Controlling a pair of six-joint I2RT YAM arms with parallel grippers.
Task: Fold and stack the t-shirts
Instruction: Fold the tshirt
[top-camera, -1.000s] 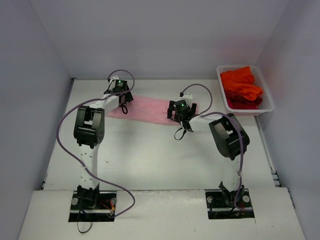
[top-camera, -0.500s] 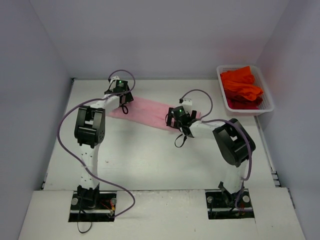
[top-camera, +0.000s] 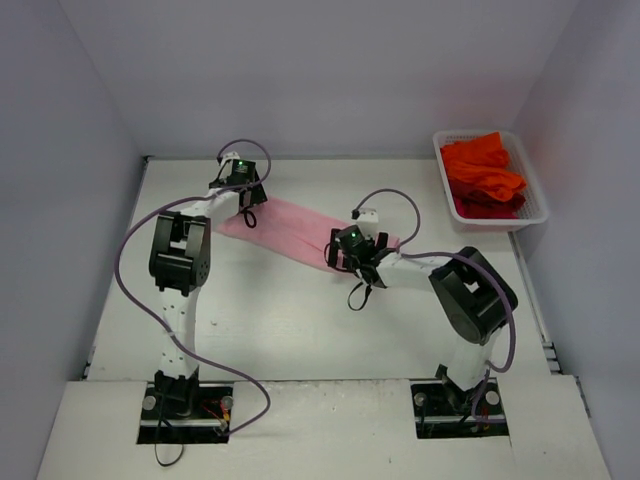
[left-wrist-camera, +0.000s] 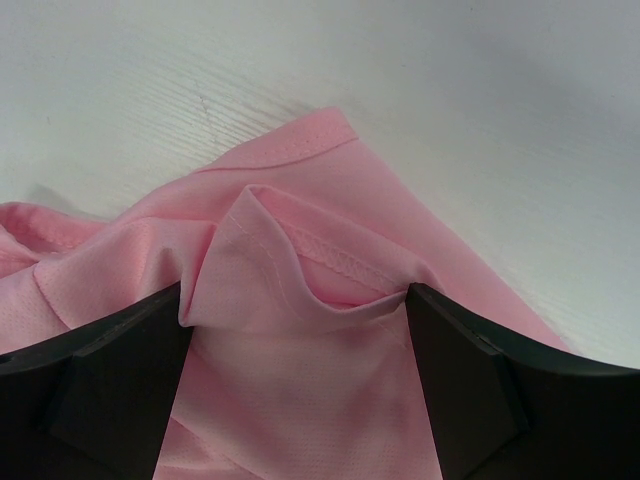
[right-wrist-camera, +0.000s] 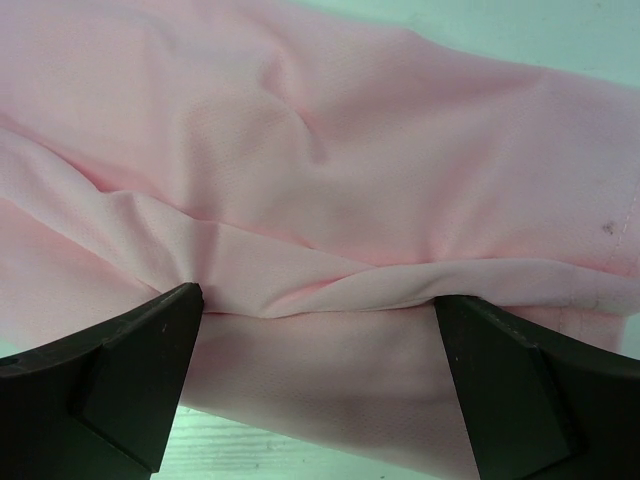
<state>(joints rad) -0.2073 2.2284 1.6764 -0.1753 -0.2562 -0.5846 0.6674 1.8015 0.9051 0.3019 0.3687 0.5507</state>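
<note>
The light pink t-shirt (top-camera: 290, 225) lies as a long folded band across the far middle of the table. My left gripper (top-camera: 244, 210) is at its left end, with a raised fold of pink cloth (left-wrist-camera: 330, 200) bunched between the fingers (left-wrist-camera: 295, 310). My right gripper (top-camera: 340, 258) is on the band's right part, with a ridge of the cloth (right-wrist-camera: 350, 150) stretched between its fingers (right-wrist-camera: 318, 300). The near edge of the shirt now runs slantwise toward the right gripper. The orange-red t-shirts (top-camera: 485, 170) lie heaped in the basket at the far right.
The white mesh basket (top-camera: 540, 205) stands at the far right against the wall. Grey walls close in the table on the left, back and right. Purple cables loop from both arms. Bare white table (top-camera: 300, 320) lies in front of the shirt.
My right gripper has moved toward me, dragging the shirt's near right edge with it, so the band now slants. The left gripper has stayed in place.
</note>
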